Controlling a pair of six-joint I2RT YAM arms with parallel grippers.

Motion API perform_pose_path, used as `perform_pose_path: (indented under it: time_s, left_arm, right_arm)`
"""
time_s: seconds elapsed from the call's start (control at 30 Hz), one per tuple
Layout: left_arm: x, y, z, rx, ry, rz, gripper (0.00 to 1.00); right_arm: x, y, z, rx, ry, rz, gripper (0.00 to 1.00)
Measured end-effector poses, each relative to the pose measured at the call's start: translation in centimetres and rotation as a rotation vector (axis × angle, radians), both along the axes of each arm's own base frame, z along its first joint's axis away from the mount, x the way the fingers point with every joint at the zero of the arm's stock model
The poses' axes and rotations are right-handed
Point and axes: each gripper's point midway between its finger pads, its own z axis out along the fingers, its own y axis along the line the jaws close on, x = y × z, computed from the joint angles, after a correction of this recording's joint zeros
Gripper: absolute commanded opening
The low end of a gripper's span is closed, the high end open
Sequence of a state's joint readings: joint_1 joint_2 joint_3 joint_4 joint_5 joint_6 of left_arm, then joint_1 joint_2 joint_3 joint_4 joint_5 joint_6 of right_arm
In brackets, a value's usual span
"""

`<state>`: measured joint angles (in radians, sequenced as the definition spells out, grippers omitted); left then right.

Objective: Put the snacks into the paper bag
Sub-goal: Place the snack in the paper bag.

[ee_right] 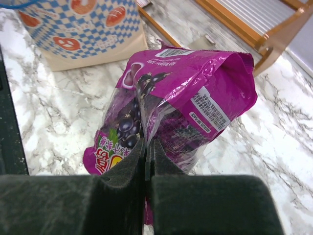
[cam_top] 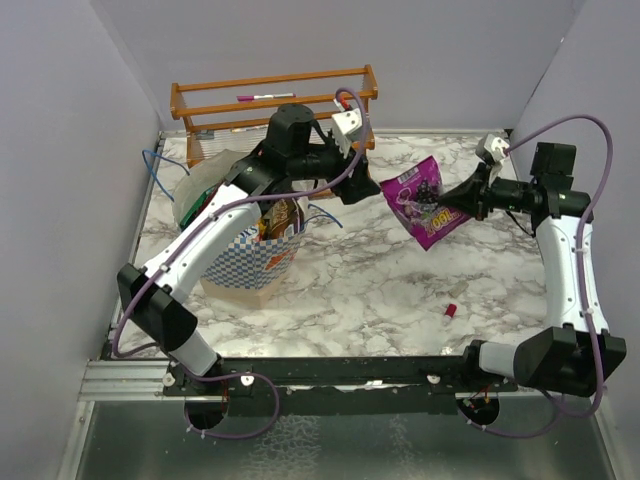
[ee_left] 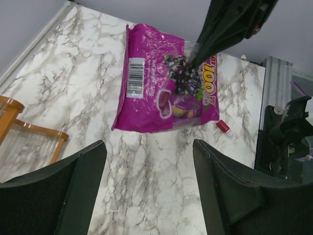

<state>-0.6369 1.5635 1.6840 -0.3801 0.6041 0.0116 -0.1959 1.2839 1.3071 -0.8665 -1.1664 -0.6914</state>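
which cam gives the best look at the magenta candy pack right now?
Left wrist: the whole magenta candy pack faces it, barcode and print visible, with the right gripper pinching one edge. Top external shows it small, hanging over the table. Right wrist is close but sees it crumpled, partly behind its own fingers.

We see a magenta candy packet (cam_top: 424, 202), printed with dark grapes and a white barcode label, held crumpled by one edge above the tabletop's far half. Near the left edge the blue-and-white checkered paper bag (cam_top: 245, 262) stands upright and open, with packets (cam_top: 283, 216) poking out.
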Motion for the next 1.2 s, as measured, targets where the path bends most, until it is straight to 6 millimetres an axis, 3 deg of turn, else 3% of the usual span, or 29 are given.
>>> perform_pose_path:
  time_s: [0.2,0.6,0.83,1.03,1.2]
  left_arm:
    - [0.5,-1.7,-1.5,-0.004,0.056,-0.058,0.84]
    - [0.1,-4.3,-2.4,-0.057,0.159,-0.191,0.91]
    - [-0.9,-6.0,-2.5,-0.131,0.285,-0.291,0.68]
    - [-3.2,-7.3,-1.5,-0.176,0.307,-0.385,0.5]
    - [-3.6,-7.9,-1.8,-0.178,0.325,-0.409,0.27]
  right_arm:
    - [-2.6,1.1,2.0,0.03,-0.045,0.049,0.01]
    - [-6.7,2.6,6.5,0.08,-0.146,0.098,0.01]
    - [-7.3,2.8,7.3,0.099,-0.145,0.1,0.01]
    - [-7.1,2.8,7.4,0.104,-0.146,0.096,0.01]
    - [-7.1,2.9,7.2,0.11,-0.139,0.094,0.01]
